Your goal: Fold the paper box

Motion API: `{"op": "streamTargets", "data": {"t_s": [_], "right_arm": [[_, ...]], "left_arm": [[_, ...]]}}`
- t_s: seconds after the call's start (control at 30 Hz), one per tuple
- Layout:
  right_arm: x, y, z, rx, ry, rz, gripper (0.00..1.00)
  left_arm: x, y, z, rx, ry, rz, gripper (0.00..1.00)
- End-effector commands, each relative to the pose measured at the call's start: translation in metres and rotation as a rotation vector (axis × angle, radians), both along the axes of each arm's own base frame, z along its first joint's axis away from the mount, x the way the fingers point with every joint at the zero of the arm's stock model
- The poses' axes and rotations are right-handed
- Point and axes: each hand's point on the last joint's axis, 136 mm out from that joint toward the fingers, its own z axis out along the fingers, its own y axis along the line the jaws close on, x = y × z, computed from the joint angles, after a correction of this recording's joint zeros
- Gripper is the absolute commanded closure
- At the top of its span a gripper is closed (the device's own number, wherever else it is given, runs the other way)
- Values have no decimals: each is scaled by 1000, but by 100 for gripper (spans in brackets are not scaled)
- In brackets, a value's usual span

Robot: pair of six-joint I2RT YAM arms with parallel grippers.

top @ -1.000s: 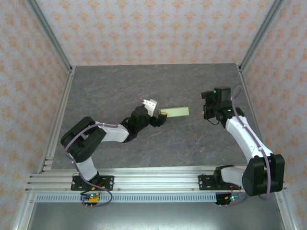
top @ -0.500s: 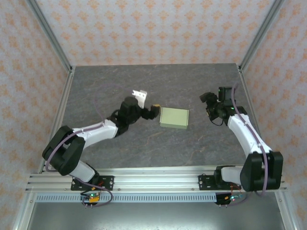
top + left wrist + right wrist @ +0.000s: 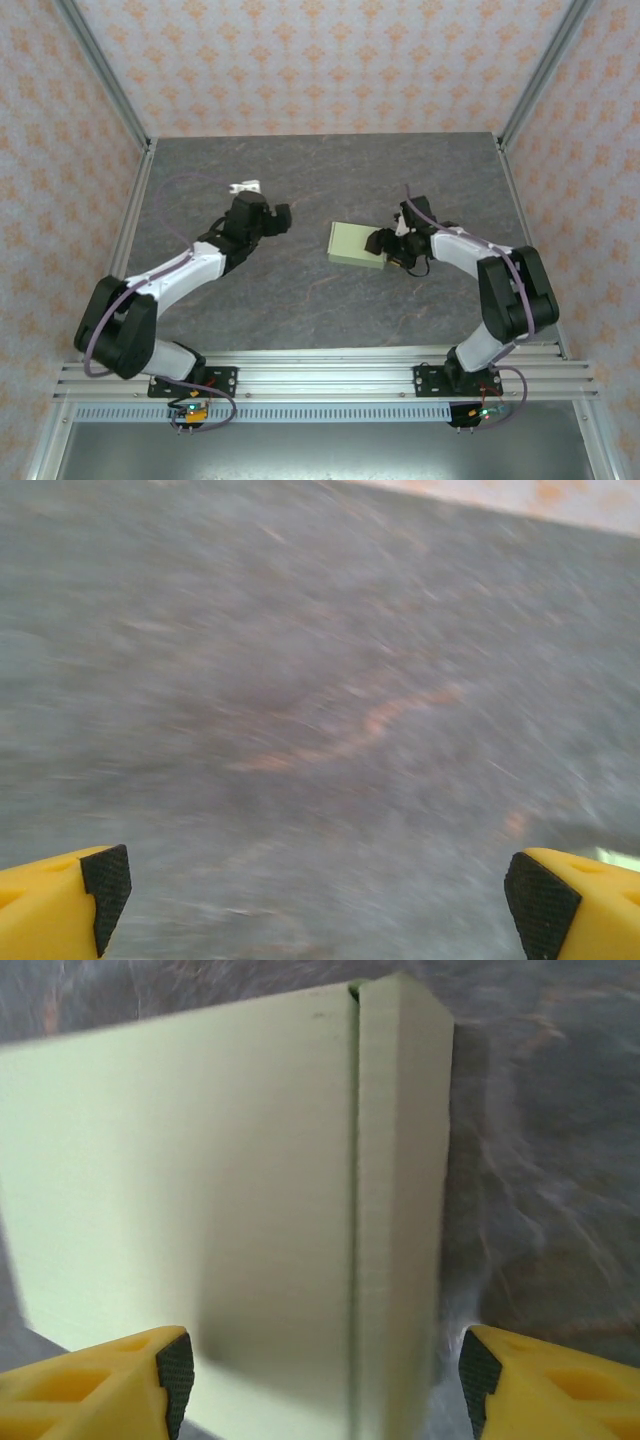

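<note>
Left gripper [image 3: 274, 218]: jaws wide, pulled back well clear | right gripper [image 3: 384, 244]: jaws apart, now at paper box [image 3: 355, 243] right edge | box flat, seemingly folded, released.

Grey marbled tabletop [image 3: 300, 300], orange-patterned walls [image 3: 320, 60], aluminium rails [image 3: 320, 375]
</note>
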Motion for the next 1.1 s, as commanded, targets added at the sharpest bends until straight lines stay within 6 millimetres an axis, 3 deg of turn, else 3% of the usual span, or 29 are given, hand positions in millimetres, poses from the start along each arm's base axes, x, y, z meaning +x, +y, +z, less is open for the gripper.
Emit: {"op": "streamTargets", "data": {"t_s": [0.0, 0.07, 0.17, 0.23, 0.3, 0.37, 0.43, 0.53, 0.67, 0.7, 0.77, 0.87, 1.07], "right_arm": [[37, 14, 13, -16, -182, 154, 30], [32, 51, 22, 101, -175, 270, 36], [19, 95, 34, 167, -195, 390, 36], [21, 95, 39, 113, -217, 389, 35], [29, 81, 50, 30, -262, 330, 33], [31, 69, 70, -18, -329, 282, 24], [31, 54, 94, -55, -431, 226, 16], [29, 13, 132, -193, -610, 105, 13], [20, -55, 176, -441, -804, -102, 9], [16, -79, 187, -527, -845, -192, 7], [10, -109, 197, -647, -905, -284, 1], [1, -146, 190, -724, -919, -427, 1], [-21, -207, 126, -667, -899, -691, 1]], "left_arm": [[-22, 78, 0, 154, 12, 279, 0], [-30, 95, -5, 145, 43, 307, 0], [-38, 115, -2, 159, 66, 323, 0], [-43, 125, 5, 190, 33, 331, 0], [-48, 139, 10, 235, -18, 375, 0], [-51, 145, 11, 271, -56, 392, 0], [-54, 147, 8, 278, -81, 396, 0], [-56, 156, 12, 312, -119, 441, 0], [-49, 141, 10, 352, -166, 307, 0], [-52, 142, 8, 365, -167, 304, 0], [-58, 149, 3, 394, -160, 330, 0], [-61, 152, -7, 401, -167, 332, 0], [-68, 156, -21, 357, -184, 326, 0]]}}
